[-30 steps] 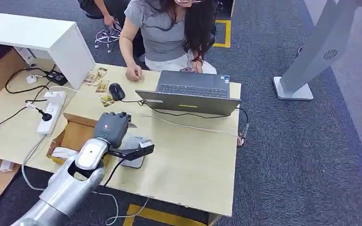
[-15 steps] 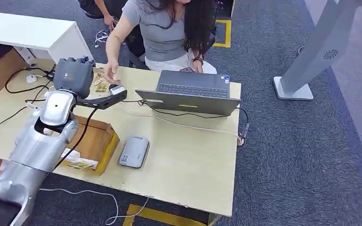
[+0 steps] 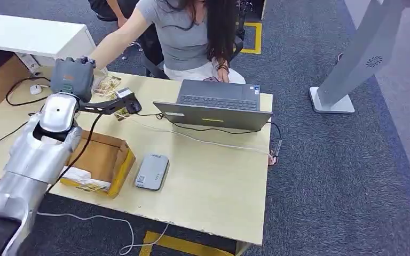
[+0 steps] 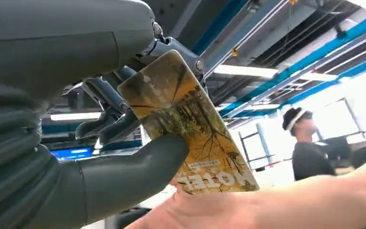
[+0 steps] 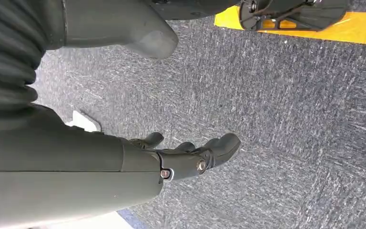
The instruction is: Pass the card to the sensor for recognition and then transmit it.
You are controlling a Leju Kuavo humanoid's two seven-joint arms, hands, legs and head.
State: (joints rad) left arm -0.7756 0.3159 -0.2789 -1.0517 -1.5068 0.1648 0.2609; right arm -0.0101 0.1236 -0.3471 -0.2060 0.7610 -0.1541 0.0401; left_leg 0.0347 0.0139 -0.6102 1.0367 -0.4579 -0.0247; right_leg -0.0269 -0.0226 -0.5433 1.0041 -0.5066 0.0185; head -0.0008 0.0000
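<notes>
Since half a second ago your left robot hand [image 4: 124, 119], still pinching the card [image 4: 190, 129], is swinging from the sensor [image 3: 151, 172] towards a person's hand [image 4: 228, 210], probably mid-handover.

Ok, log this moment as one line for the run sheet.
phase: handover | left hand: holds card | person's hand: under card | right hand: empty, over carpet | sensor: on table

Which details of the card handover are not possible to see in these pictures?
- Card: left edge partly covered by the robot's thumb, left wrist view; print partly unreadable.
- Left robot hand: head view shows its back, hiding the card.
- Person's fingers: head view, behind the robot hand.
</notes>
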